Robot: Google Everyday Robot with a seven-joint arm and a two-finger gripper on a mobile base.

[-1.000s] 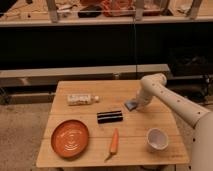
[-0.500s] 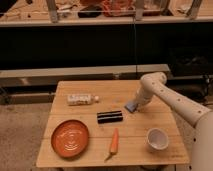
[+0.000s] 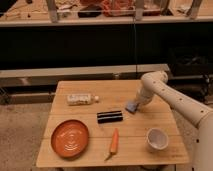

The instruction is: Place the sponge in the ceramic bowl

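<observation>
The light-blue sponge (image 3: 131,106) is at the tip of my gripper, above the right part of the wooden table (image 3: 75,117), to the right of a black bar. My gripper (image 3: 136,103) reaches down from the white arm (image 3: 165,91) and sits right at the sponge's upper right edge, partly covering it. The white ceramic bowl (image 3: 156,139) stands near the table's front right corner, well in front of the sponge and apart from the gripper.
A black rectangular bar (image 3: 110,116) lies mid-table. A carrot (image 3: 114,141) lies in front of it. An orange plate (image 3: 70,138) sits front left, and a pale bottle (image 3: 81,99) lies on its side at back left. Dark shelving stands behind the table.
</observation>
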